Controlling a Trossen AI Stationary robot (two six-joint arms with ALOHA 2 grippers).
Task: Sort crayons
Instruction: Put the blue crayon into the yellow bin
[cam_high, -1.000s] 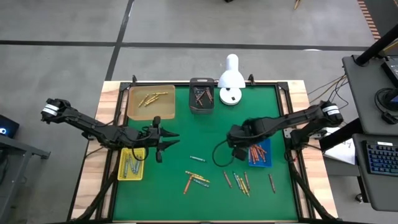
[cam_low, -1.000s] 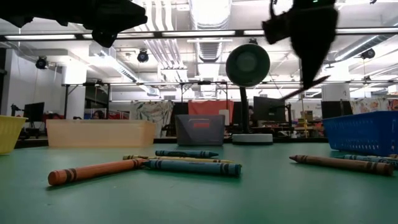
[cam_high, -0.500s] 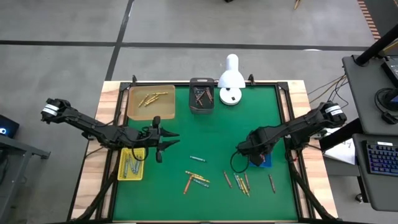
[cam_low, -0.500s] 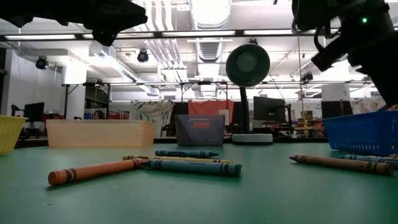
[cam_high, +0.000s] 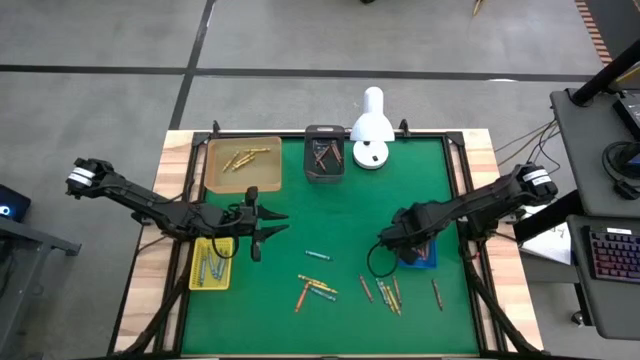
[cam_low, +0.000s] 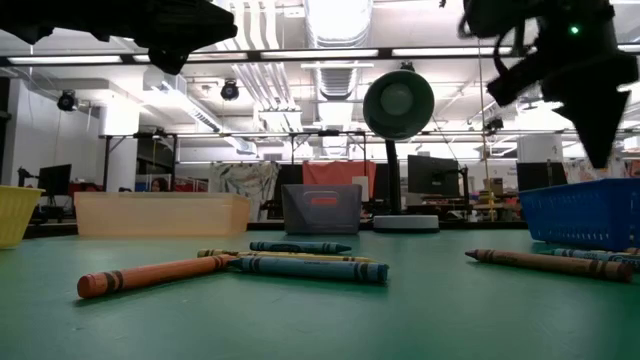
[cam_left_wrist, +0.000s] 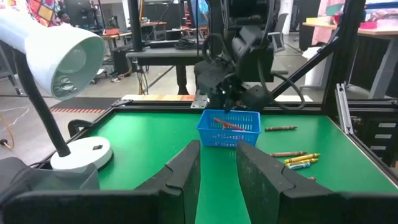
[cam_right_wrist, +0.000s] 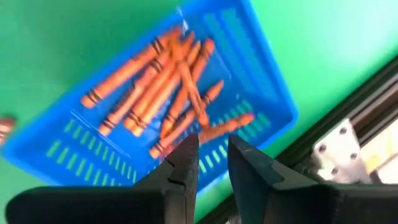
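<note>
My right gripper (cam_right_wrist: 213, 146) hangs open, pointing down over the blue basket (cam_right_wrist: 261, 93), with nothing between its fingers. Several orange crayons (cam_right_wrist: 168, 87) lie in the basket below it. In the high view this gripper (cam_high: 400, 244) covers most of the basket (cam_high: 426, 257). My left gripper (cam_high: 280, 224) waits open and level above the table's left part, beside the yellow tray (cam_high: 211, 262). Loose crayons (cam_high: 318, 290) (cam_high: 386, 292) lie on the green mat near the front edge.
A pale orange tray (cam_high: 243, 163) with yellow crayons and a dark tray (cam_high: 324, 155) with brownish ones stand at the back. A white lamp (cam_high: 371, 130) stands beside them. The yellow tray holds blue-green crayons. Bare mat lies in the middle.
My right gripper has gone down and toward the right edge until it stands over the blue basket, rolling at the wrist. The thin crayon that stuck out of its fingers a second ago is gone from them: it has let go.
</note>
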